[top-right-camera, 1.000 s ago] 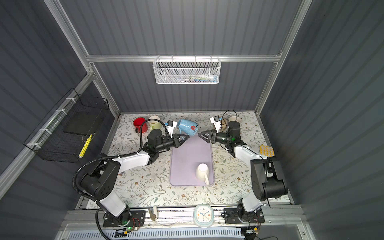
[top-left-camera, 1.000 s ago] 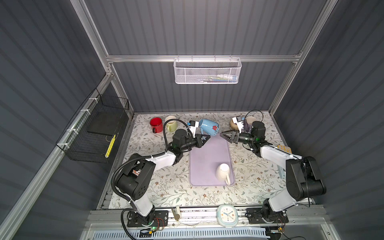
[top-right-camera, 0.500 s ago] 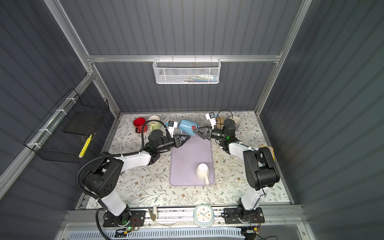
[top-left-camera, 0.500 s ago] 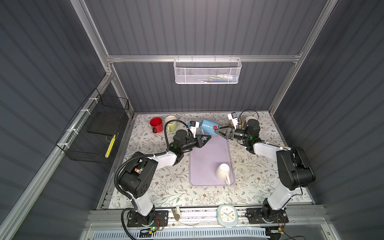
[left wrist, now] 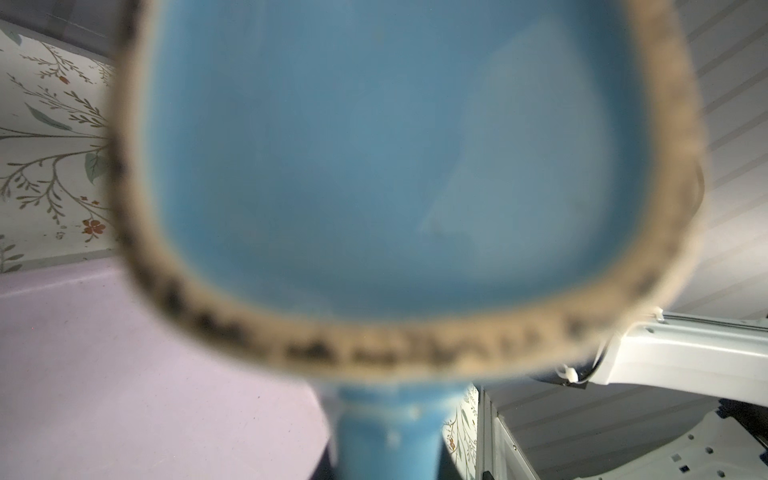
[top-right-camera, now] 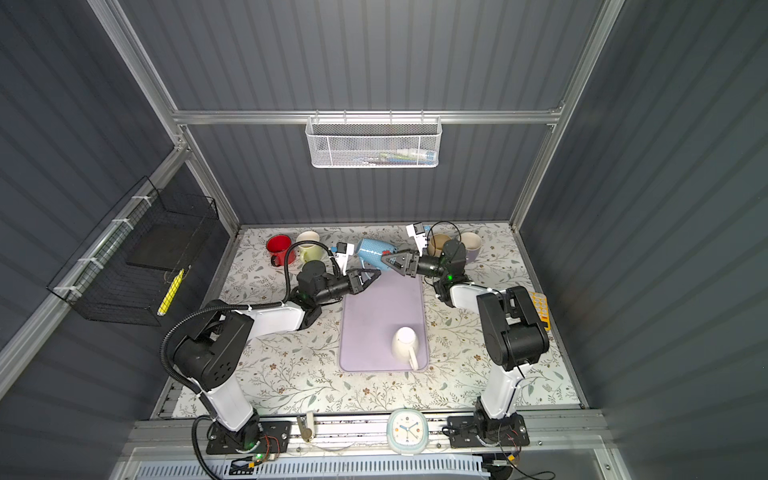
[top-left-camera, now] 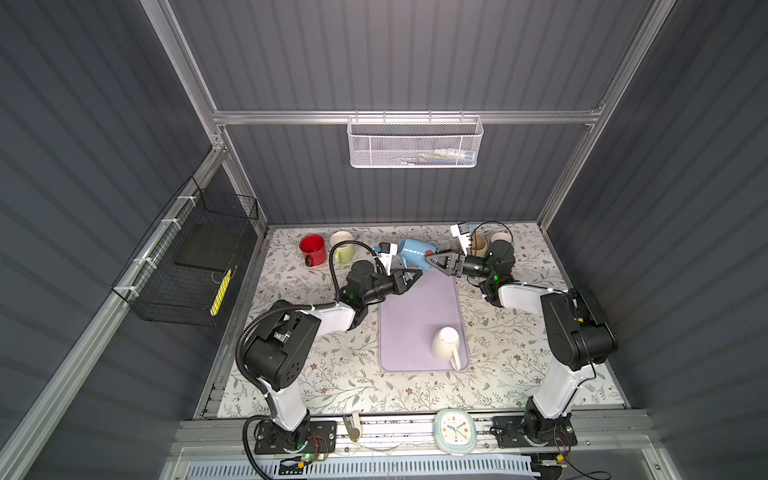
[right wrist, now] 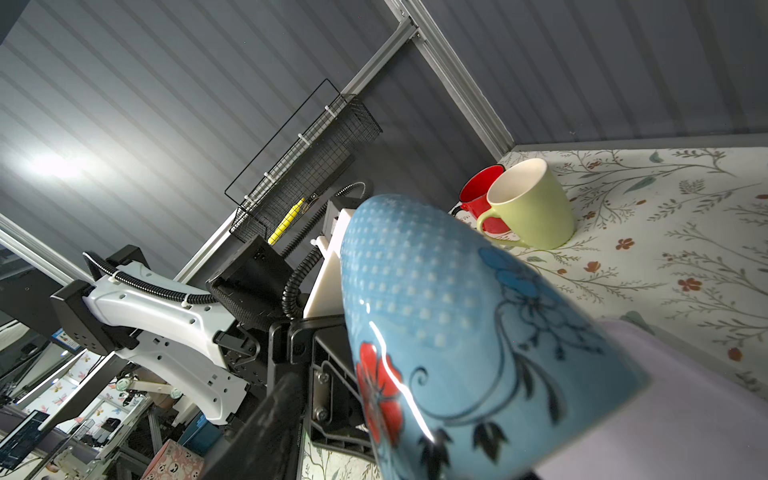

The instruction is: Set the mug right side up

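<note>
Nearest of all, the clock (top-left-camera: 455,428) sat on the front rail, face up. Just past it lay the floral table cover (top-left-camera: 340,374) and the near end of the purple mat (top-left-camera: 415,316), where a white mug (top-left-camera: 444,341) appeared to stand bottom up, its handle pointing to the front.

Then the action, at the mat's far end. The blue mug (top-left-camera: 415,251) (top-right-camera: 374,249) was held on its side above that far edge, mouth turned to the left arm and closed end to the right arm. The left gripper (top-left-camera: 415,274) (top-right-camera: 372,274) was clenched on the mug's handle. In the left wrist view the speckled rim and blue inside (left wrist: 374,158) filled the frame, blurred, with the handle running down toward the camera.

The right gripper (top-left-camera: 430,262) (top-right-camera: 386,261) met the mug at its closed end, jaws spread to either side. Whether they pinched it or merely framed it could not be told. The right wrist view showed the dotted side with its red and blue flowers (right wrist: 457,332).

Farther back, a red mug (top-left-camera: 312,247) and a green mug (top-left-camera: 343,249) stood upright, side by side, on the left. A beige mug (top-left-camera: 478,245) stood on the right. A black wire basket (top-left-camera: 187,257) hung on the left wall and a white mesh basket (top-left-camera: 415,143) on the back wall.
</note>
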